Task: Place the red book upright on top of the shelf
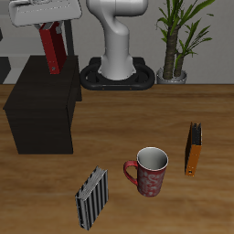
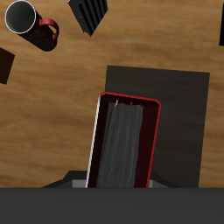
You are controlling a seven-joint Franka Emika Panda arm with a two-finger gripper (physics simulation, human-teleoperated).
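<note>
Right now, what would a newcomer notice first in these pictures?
First, the red book, held upright in the gripper just over the black shelf; whether it touches the top is unclear. Next, nearer the table's front edge, the red mug between a striped book and an orange book.

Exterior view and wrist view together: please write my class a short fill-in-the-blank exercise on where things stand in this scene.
1. The gripper holds the red book above the black ____.
2. The mug on the table is red outside and ____ inside.
3. The orange book stands ____ on the table.
4. The striped book is grey and ____.

Missing words: shelf; white; upright; black
</note>
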